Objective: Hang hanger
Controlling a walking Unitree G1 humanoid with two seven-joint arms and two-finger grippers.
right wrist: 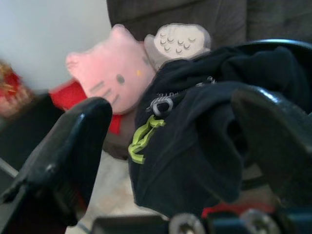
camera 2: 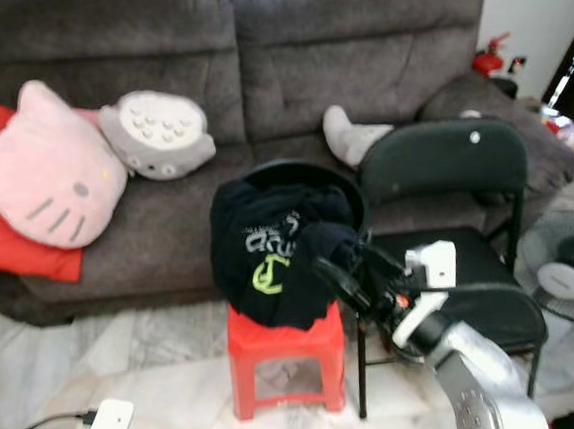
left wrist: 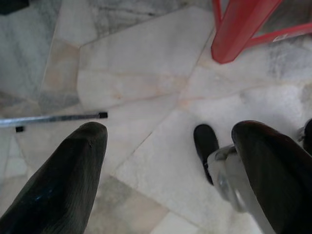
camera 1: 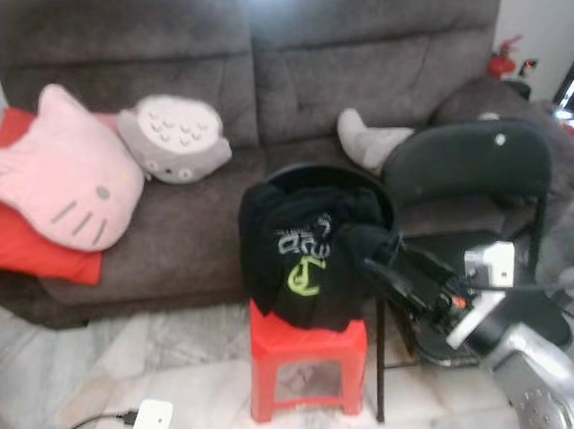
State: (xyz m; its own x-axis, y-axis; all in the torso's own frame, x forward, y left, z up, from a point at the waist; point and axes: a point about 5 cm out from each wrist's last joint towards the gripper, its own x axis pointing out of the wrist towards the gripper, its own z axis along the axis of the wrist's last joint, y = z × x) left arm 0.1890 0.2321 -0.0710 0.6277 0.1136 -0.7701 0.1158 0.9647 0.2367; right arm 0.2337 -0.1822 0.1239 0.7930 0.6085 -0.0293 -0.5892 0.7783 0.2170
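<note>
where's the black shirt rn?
In the head views the black shirt is centre frame, heaped in a black basket on the red stool, before the sofa; the right gripper, jaws open, is at its right edge.

Right gripper (camera 1: 382, 259) fingers spread, at 3 o'clock edge of black garment (camera 1: 305, 253) piled in black basket (camera 1: 364, 181) on red stool (camera 1: 308, 357). Black folding chair (camera 1: 473, 175) crowds gripper from 3 o'clock. Sofa (camera 1: 189, 237) blocks 12 o'clock. Open marble floor (camera 1: 110, 363) at 9 o'clock of stool. Left gripper (left wrist: 168, 170) fingers apart over floor; thin metal rod (left wrist: 53, 118) lies near.
</note>
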